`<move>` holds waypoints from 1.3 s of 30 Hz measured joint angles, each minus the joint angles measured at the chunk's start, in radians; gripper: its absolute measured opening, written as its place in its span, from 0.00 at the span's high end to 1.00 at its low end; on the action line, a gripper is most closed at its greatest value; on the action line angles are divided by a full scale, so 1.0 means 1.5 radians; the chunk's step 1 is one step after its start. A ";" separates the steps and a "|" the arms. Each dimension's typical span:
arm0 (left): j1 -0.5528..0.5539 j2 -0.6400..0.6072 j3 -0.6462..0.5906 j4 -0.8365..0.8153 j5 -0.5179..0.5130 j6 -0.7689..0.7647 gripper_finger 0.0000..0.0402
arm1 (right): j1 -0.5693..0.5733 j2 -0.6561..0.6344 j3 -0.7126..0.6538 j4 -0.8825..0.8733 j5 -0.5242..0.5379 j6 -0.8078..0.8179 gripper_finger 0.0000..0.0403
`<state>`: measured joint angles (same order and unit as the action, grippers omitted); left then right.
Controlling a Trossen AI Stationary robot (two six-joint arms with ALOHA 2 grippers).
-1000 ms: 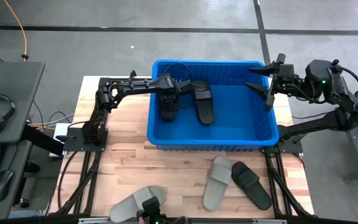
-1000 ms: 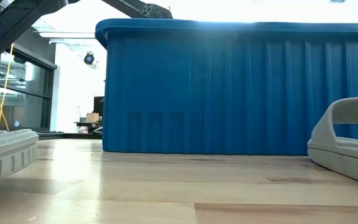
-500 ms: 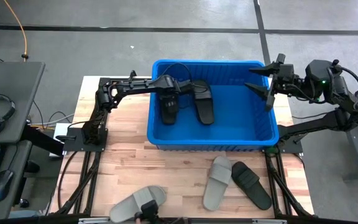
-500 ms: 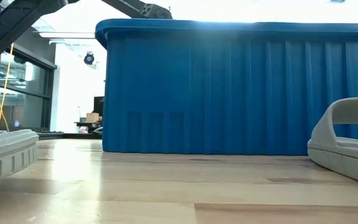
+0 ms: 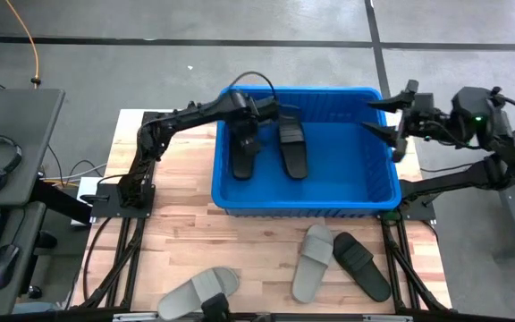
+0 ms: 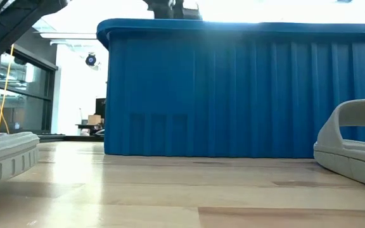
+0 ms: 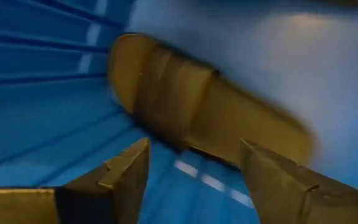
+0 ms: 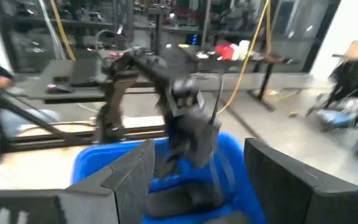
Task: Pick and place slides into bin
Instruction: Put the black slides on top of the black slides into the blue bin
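The blue bin (image 5: 378, 183) stands at the far middle of the table. Two black slides (image 5: 242, 154) (image 5: 291, 148) lie side by side on its floor at the left end. My left gripper (image 5: 253, 121) hovers open above the left one, pointing steeply down. The left wrist view shows that slide (image 7: 204, 106) lying flat below the open fingers (image 7: 191, 177). My right gripper (image 5: 392, 125) waits open and level above the bin's right rim.
On the table in front of the bin lie a light grey slide (image 5: 312, 261) and a black slide (image 5: 361, 265) side by side. Another light grey slide (image 5: 198, 291) lies at the near edge. The low view shows the bin's front wall (image 6: 246, 88).
My left gripper has risen from the left black slide inside the bin and now stands above the rim's height. The slide stays flat on the bin floor.
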<state>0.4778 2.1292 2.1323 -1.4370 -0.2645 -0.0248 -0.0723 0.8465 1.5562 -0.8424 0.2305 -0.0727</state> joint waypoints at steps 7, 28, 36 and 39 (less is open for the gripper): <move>-0.021 -0.031 0.130 -0.005 0.213 -0.020 0.61 | 0.000 -0.026 0.000 -0.115 -0.062 0.112 0.41; -0.328 -0.185 0.115 0.011 0.120 -0.217 0.96 | 0.003 -0.007 -0.001 -0.224 -0.255 0.378 0.44; -0.469 -0.191 0.115 0.004 -0.038 -0.340 0.99 | 0.142 0.083 -0.001 -0.125 -0.266 0.387 0.54; -0.508 -0.192 0.115 -0.006 -0.086 -0.385 0.98 | 0.216 0.099 -0.002 -0.111 -0.235 0.431 0.57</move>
<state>-0.2839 1.8410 2.3051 -1.4454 -0.3928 -0.6026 0.2513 0.9950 1.5537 -1.0095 -0.1218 0.5739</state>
